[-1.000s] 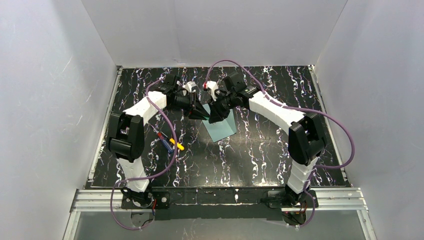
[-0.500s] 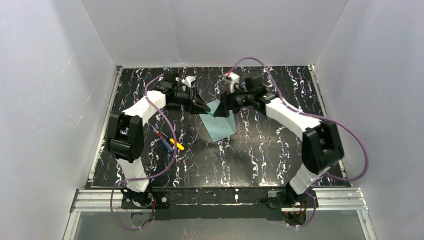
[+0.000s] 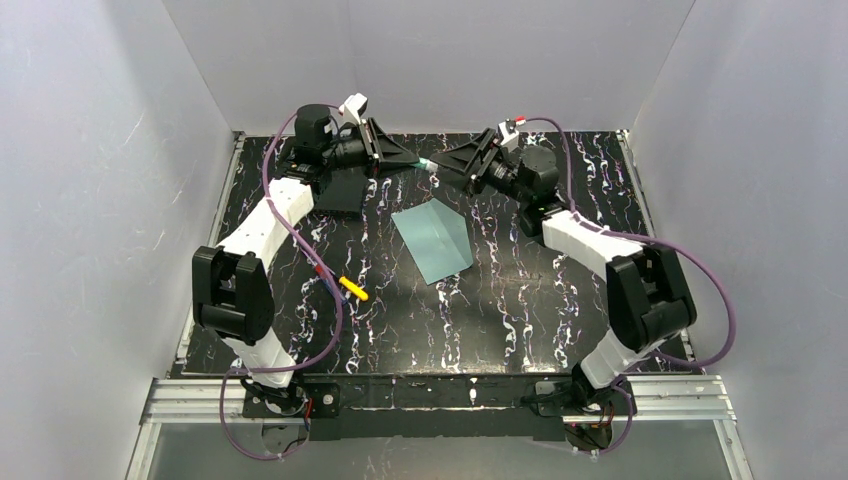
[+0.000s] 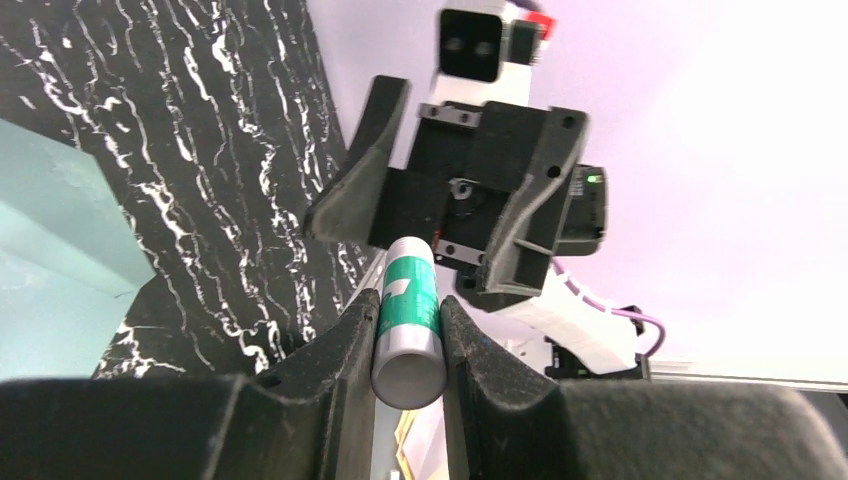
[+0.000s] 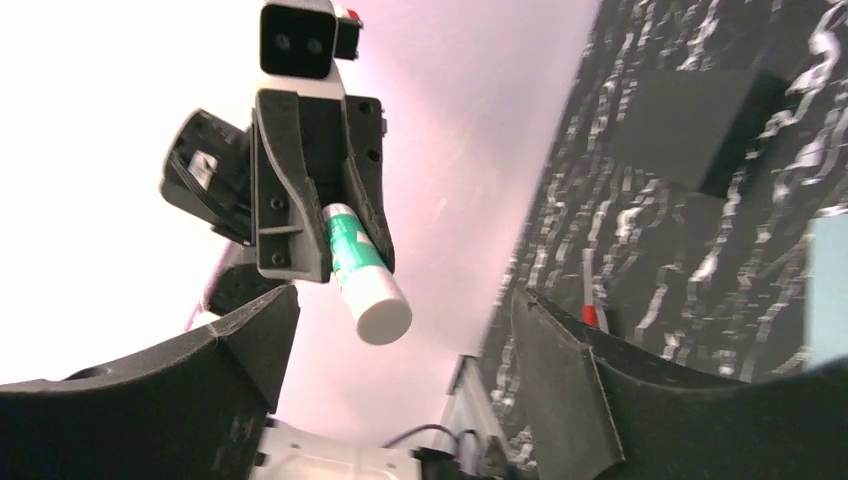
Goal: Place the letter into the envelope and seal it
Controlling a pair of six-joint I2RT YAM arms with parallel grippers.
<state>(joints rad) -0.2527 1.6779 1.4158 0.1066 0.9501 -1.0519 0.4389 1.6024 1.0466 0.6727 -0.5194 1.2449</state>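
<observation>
Although the letter is the thing to be packed, no separate cream sheet shows in any view. I judge that it is already inside the teal envelope (image 3: 432, 243), which lies flat at the centre of the overhead frame on the black marbled table (image 3: 560, 300), but I cannot confirm this. Whether the flap is glued down I cannot tell either; a fold line runs lengthwise down the right side of the envelope.

Both arms are raised at the top centre of the overhead frame, their tips facing each other. The left gripper (image 3: 402, 158) is closed on a glue stick (image 4: 405, 318), a green and white tube pinched near its middle, with the white cap end pointing to the right gripper (image 3: 452, 160). That one has its fingers spread wide, one on each side of the cap end, and they do not touch it as far as I can see.

The step seems to be uncapping the glue for sealing. The tube looks rigid, light and smooth, so it may slip or turn in the pads. The hold should be taken squarely on the cap, with a straight pull along the tube. The paper is thin, light and soft and creases easily, so it is better pressed flat or taken by the flap edge.

A screwdriver and a yellow-handled thing lie at the lower left of the envelope, and a dark pad (image 3: 340, 190) at its upper left.
</observation>
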